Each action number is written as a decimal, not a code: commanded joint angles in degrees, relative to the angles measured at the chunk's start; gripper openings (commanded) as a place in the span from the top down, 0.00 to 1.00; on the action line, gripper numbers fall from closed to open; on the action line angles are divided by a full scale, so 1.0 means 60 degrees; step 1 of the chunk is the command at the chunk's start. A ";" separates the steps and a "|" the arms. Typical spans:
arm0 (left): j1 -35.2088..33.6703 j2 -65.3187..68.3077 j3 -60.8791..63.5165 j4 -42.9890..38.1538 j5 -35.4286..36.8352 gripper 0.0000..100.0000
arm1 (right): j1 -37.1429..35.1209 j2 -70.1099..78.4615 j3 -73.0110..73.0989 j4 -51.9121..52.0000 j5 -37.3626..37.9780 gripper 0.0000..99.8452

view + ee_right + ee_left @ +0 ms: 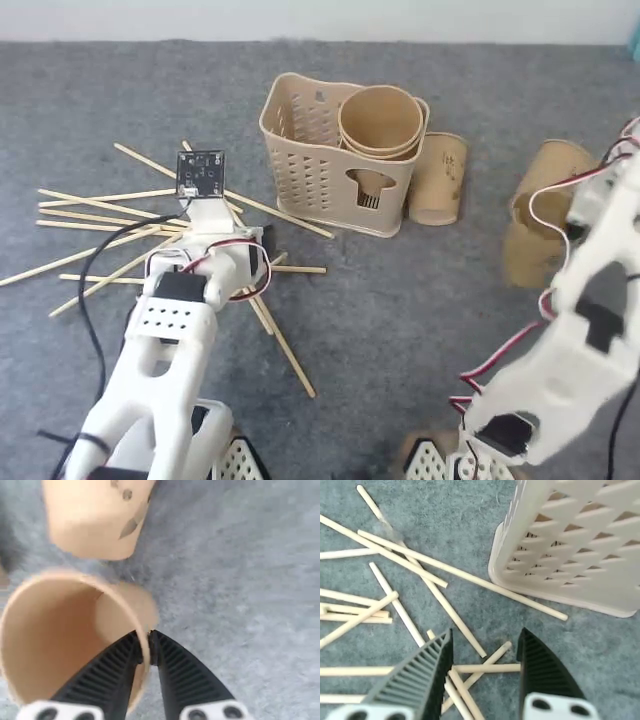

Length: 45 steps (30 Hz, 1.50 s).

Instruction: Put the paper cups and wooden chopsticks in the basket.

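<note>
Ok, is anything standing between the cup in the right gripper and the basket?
Yes. The right gripper is shut on the rim of a paper cup, and another cup lies on its side right beside the basket, roughly between the two. Stacked cups already fill that end of the basket.

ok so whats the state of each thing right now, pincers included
basket: upright, holding nested cups
nested cups: stacked inside the basket
cup beside basket: lying on its side on the table, outside
held cup: wall pinched, outside the basket
far cup: loose on the table
chopsticks: scattered on the table, none gripped
left pincer: open over the chopsticks
right pincer: shut on held cup
</note>
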<state>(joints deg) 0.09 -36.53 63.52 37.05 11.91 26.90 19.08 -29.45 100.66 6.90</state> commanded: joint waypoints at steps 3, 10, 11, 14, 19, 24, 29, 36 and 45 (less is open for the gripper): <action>0.0015 0.0015 0.0007 -0.0396 -0.0117 0.80 | -0.0637 -0.2835 -0.0088 0.0315 0.0044 0.99; 0.0015 0.0015 0.0022 -0.0381 -0.0117 0.80 | -0.2440 -0.3714 -0.1465 0.0198 -0.1231 0.99; 0.0015 0.0015 0.0022 -0.0381 -0.0117 0.80 | -0.2703 -0.3700 -0.1963 0.0198 -0.1421 0.99; 0.0015 0.0015 0.0022 -0.0381 -0.0117 0.80 | -0.3509 -0.3700 -0.3443 0.0139 -0.1905 0.99; 0.0015 0.0015 0.0022 -0.0396 -0.0117 0.80 | -0.4799 -0.3700 -0.5392 -0.0374 -0.2520 0.99; 0.0015 0.0015 0.0022 -0.0396 -0.0117 0.80 | -0.6308 -0.3597 -0.5612 -0.0842 -0.2535 0.99; 0.0015 0.0015 0.0022 -0.0396 -0.0117 0.80 | -0.6645 -0.2806 -0.5641 -0.1018 -0.2520 0.99; 0.0029 0.0015 0.0007 -0.0396 -0.0117 0.80 | -0.6176 -0.1648 -0.5626 -0.0901 -0.2520 0.99; 0.0029 0.0015 0.0007 -0.0410 -0.0132 0.80 | -0.6249 -0.0535 -0.5656 -0.0168 -0.2579 0.99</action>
<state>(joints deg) 0.18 -36.53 63.96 36.35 11.65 -10.90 16.26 -61.19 98.55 -7.78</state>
